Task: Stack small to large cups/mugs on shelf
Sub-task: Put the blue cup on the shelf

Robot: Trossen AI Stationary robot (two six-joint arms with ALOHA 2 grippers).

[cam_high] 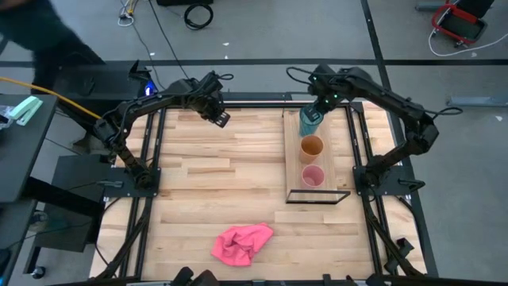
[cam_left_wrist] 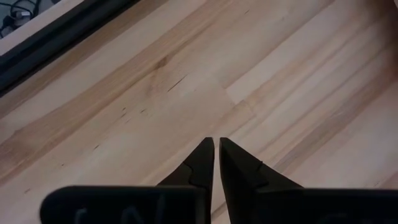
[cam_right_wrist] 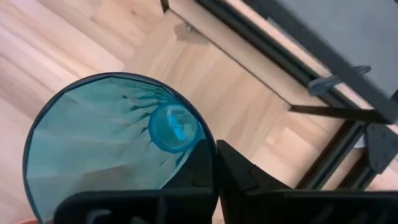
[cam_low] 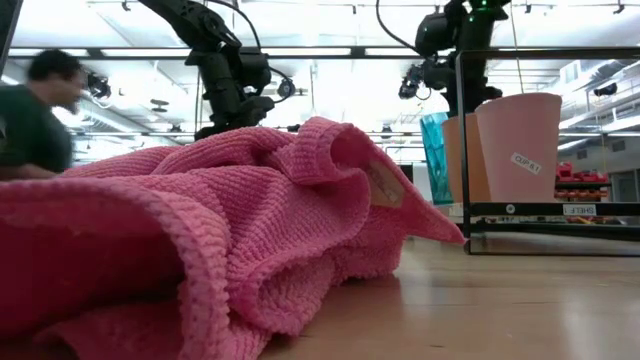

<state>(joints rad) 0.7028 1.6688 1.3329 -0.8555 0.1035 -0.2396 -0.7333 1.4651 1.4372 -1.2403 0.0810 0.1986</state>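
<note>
The shelf (cam_high: 337, 151) lies on the table's right half, and three cups stand in a row on it. The tall teal cup (cam_high: 307, 125) is at the far end, the orange cup (cam_high: 311, 147) in the middle and the small pink cup (cam_high: 313, 176) nearest. In the low view they show as pink cup (cam_low: 520, 150), orange cup (cam_low: 460, 160) and teal cup (cam_low: 436, 160). My right gripper (cam_high: 312, 114) is above the teal cup, shut on it. My left gripper (cam_high: 221, 119) hovers shut (cam_left_wrist: 216, 142) over bare tabletop near the far edge. My right gripper (cam_right_wrist: 214, 163) holds the teal cup's wall at its rim (cam_right_wrist: 210, 144), pinched with one finger inside the cup and one finger (cam_right_wrist: 245, 171) outside. The fingers come from above, pointing down. The cup stays upright; whether its base rests on the shelf, I cannot tell.
A crumpled pink cloth (cam_high: 242, 242) lies near the table's near edge and fills much of the low view (cam_low: 200, 230). The shelf's black wire frame (cam_high: 317, 196) stands at its near end. A person (cam_low: 30, 120) is beyond the table's far left corner.
</note>
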